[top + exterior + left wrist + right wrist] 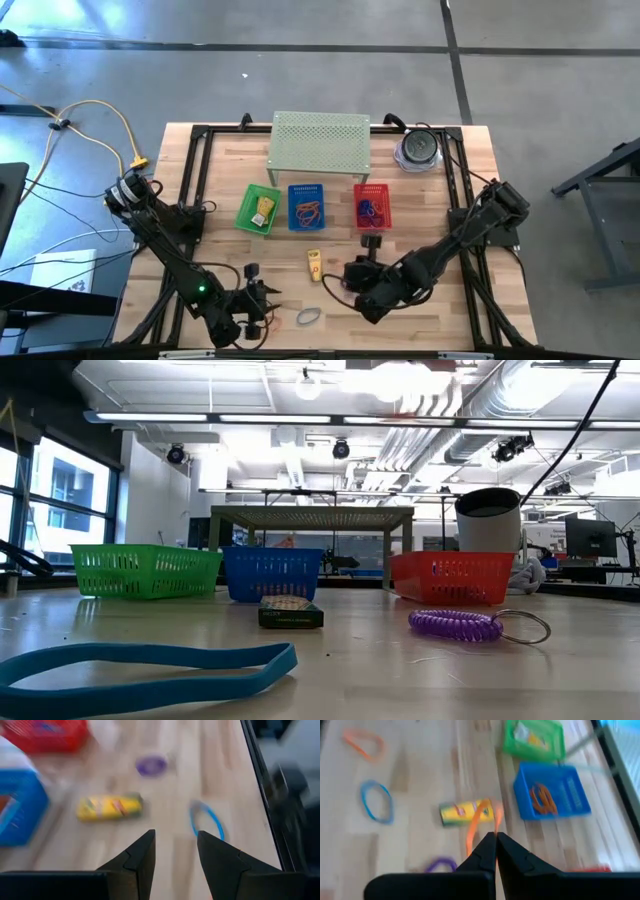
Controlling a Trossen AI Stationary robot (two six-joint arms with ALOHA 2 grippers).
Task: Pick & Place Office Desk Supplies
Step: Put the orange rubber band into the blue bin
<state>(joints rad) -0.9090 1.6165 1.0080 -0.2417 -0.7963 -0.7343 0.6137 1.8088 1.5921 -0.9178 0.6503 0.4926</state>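
My right gripper (496, 836) is shut on an orange rubber band (479, 822), above the table near the yellow packet (465, 813) and the purple coil (440, 865). My left gripper (175, 840) is open and touches nothing; it hovers by the near edge (262, 297), short of the blue band (206, 820). The packet (314, 265) lies flat in the middle of the table. A second orange band (365, 743) lies farther off. The low view shows the blue band (150, 665), packet (290, 612) and coil (455, 625) resting on the wood, and no gripper. My right gripper pinches the orange band between its two fingertips (490, 842), at one end of the loop (496, 817). The rest of the loop (471, 832) sticks out past the fingertips, slack. It is clear of the table.
Three small baskets stand in a row past the packet: green (259, 209), blue (308, 206) with orange bands inside, red (373, 206). Behind them stands the pale green perforated shelf (320, 146), with the round grey-and-clear object (418, 150) at the far right. A black frame (458, 190) rims the table.
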